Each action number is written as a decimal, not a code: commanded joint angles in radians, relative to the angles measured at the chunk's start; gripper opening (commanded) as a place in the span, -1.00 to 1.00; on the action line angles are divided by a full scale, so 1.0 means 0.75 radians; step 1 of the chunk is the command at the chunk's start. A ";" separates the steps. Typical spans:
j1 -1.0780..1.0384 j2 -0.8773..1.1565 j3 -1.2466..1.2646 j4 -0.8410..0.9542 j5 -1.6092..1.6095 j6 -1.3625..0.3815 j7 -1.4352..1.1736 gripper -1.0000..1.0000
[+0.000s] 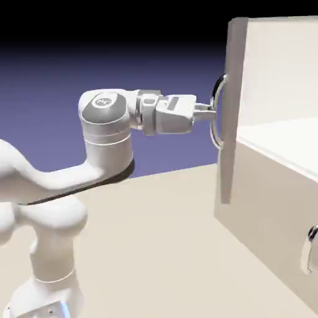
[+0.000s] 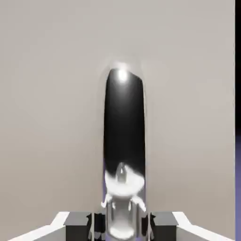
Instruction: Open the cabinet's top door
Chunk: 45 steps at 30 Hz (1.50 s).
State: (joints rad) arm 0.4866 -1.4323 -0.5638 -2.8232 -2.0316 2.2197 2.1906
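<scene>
jaws (image 1: 214,112) closed on curved silver handle (image 1: 215,127), top door (image 1: 233,93) standing open

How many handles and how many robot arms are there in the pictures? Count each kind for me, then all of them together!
Silver handles: 2, one upper and one lower
Robot arms: 1, the white one
Total: 3

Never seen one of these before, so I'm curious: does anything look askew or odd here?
Nothing looks damaged or spilled; only the upper beige flat door stands open, with the white robot's hand on its curved silver handle.
</scene>
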 commanded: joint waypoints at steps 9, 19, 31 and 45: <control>-0.075 -0.091 0.436 -0.142 0.383 -0.273 0.020 -1.00; -0.067 -0.052 0.919 -0.142 0.816 -0.566 0.069 -1.00; -0.179 0.225 1.499 0.097 1.320 -0.960 0.183 -1.00; -0.749 0.589 2.143 0.724 1.717 -1.466 0.277 -1.00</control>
State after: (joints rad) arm -0.0746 -0.9901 1.0435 -2.2814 -0.7446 1.1210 2.3984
